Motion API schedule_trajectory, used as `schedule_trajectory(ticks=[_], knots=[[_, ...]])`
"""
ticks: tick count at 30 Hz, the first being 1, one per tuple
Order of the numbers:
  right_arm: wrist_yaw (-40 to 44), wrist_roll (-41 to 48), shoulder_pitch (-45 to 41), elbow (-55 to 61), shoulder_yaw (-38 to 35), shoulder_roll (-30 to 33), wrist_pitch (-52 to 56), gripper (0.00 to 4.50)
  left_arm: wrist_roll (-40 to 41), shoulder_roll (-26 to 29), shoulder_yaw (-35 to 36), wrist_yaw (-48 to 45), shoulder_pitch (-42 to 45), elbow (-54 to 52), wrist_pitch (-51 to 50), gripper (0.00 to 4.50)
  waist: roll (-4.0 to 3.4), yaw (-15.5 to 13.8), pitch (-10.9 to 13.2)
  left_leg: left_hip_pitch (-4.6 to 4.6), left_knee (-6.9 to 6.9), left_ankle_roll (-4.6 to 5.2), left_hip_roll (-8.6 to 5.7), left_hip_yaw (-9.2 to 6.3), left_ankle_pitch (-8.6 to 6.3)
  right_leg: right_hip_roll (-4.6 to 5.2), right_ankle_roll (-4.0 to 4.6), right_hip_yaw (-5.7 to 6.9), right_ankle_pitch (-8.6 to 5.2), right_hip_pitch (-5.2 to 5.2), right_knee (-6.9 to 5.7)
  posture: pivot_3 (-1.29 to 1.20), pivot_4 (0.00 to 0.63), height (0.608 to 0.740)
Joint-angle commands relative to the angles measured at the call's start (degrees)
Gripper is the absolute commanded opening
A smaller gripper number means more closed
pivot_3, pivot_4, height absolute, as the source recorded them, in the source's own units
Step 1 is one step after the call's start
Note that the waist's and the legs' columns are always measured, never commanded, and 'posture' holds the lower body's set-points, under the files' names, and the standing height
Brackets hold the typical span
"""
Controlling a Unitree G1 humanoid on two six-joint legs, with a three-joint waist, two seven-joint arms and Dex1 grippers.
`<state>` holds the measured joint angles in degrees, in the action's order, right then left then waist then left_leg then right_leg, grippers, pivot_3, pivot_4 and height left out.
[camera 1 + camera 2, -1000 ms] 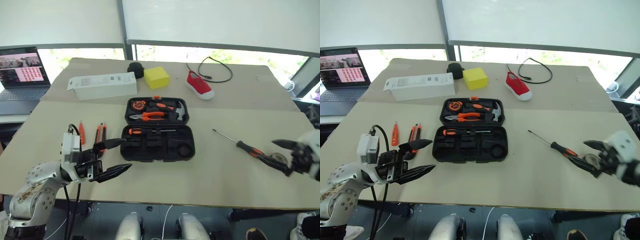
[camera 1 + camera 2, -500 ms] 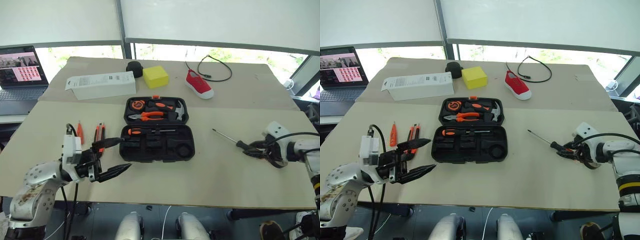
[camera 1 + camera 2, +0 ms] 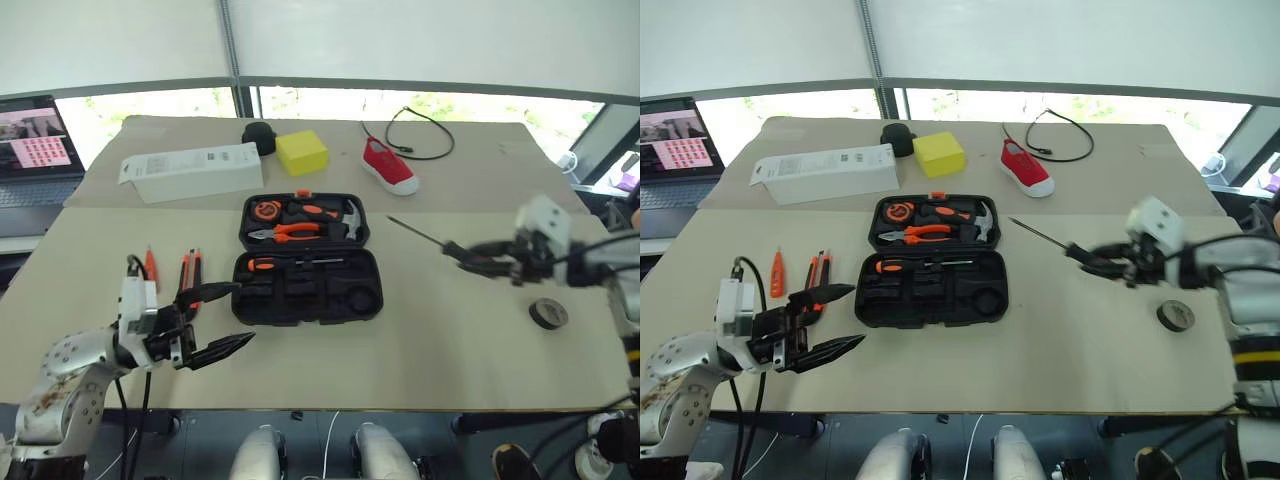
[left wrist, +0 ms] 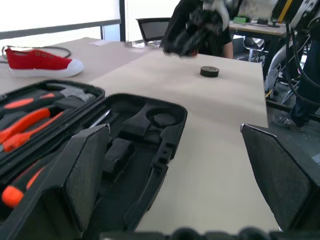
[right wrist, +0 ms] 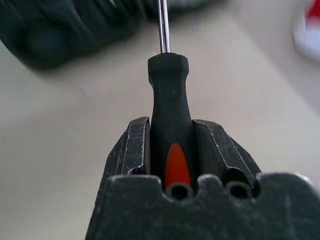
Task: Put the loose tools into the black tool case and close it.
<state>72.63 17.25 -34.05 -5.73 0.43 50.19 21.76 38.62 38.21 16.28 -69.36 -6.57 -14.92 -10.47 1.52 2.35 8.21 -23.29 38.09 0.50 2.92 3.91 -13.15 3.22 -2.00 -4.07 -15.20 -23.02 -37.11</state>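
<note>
Right gripper (image 3: 478, 262) clamps a screwdriver (image 5: 169, 122) above the table, not yet in the open tool case (image 3: 306, 286). Left gripper (image 3: 213, 318) fingers apart, empty. Tape roll (image 3: 549, 313), knife (image 3: 192, 269) and tester pen (image 3: 151, 265) still loose.

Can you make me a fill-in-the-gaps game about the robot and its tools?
1. The right gripper holds a ____ between its fingers.
2. The tool case on the table has its lid ____.
3. The shoe behind the case is coloured ____.
4. The left gripper has its fingers ____, holding nothing.

Missing words: screwdriver; open; red; open
</note>
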Motion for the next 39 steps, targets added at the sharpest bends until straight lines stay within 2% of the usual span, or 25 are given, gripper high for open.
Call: schedule_trajectory(ticks=[1,3,7,12,20,35,37,39], knots=[[-2.00,0.38,-6.71,9.10,8.57,-7.27,6.94,0.99,-0.42,0.04,2.93,0.37,-2.25,0.43,2.12,4.50,0.04,0.33,0.02,-0.01,-0.02,0.00,0.05,-0.01,0.00,-0.04,0.06,0.00,0.03,-0.06,-0.02,0.00,0.150,0.740],[-3.31,-2.30,-8.68,8.96,11.52,-9.25,8.00,0.99,-0.46,0.06,3.34,0.77,-2.67,0.58,2.25,4.50,0.08,-0.07,0.04,-0.09,-0.03,-0.02,0.03,-0.12,0.01,-0.05,0.08,0.11,0.03,-0.13,-0.05,0.00,0.150,0.740],[-4.43,-11.52,-16.31,4.20,24.11,-14.69,10.92,0.99,-0.62,-0.36,5.61,2.35,-5.39,0.15,2.97,4.50,0.11,-1.50,0.06,-0.39,-0.01,-0.05,-0.10,-0.04,0.03,0.26,-0.01,0.21,0.05,-0.35,0.01,0.00,0.150,0.740],[-6.27,-17.73,-21.01,-3.23,29.25,-18.44,9.41,0.99,-0.91,-1.35,6.49,4.10,-8.11,-1.40,3.84,4.50,0.15,-1.71,0.07,-0.58,0.03,-0.05,-0.11,0.03,0.03,0.24,-0.04,0.20,0.08,-0.57,0.01,0.00,0.150,0.740],[-4.13,-22.22,-22.98,-9.59,30.93,-18.84,4.58,0.99,-1.00,-2.77,6.79,6.01,-11.78,-4.38,5.00,4.50,0.18,-1.43,0.08,-0.59,0.02,-0.05,-0.09,0.17,0.03,0.18,0.02,0.21,0.09,-0.64,-0.05,0.00,0.150,0.740],[-2.51,-25.79,-25.98,-18.65,30.81,-24.15,0.47,0.99,-0.41,-2.75,6.21,8.73,-11.29,-6.36,5.02,4.50,0.19,-1.28,0.07,-0.58,0.01,-0.05,-0.06,0.45,0.03,0.15,0.06,0.21,0.11,-0.67,-0.07,0.00,0.150,0.740],[-2.23,-25.50,-26.26,-18.76,30.14,-24.25,0.42,2.02,-0.40,-2.73,6.31,8.86,-11.37,-6.35,5.03,4.50,0.18,-1.28,0.07,-0.58,0.01,-0.05,-0.05,0.45,0.03,0.15,0.06,0.21,0.11,-0.67,-0.07,0.00,0.150,0.740],[-0.61,-24.71,-26.66,-18.05,29.66,-23.91,0.63,2.53,-0.40,-2.69,6.38,8.99,-11.43,-6.26,5.00,4.50,0.18,-1.28,0.08,-0.58,0.01,-0.05,-0.05,0.46,0.03,0.15,0.06,0.21,0.11,-0.67,-0.07,0.00,0.150,0.740]])
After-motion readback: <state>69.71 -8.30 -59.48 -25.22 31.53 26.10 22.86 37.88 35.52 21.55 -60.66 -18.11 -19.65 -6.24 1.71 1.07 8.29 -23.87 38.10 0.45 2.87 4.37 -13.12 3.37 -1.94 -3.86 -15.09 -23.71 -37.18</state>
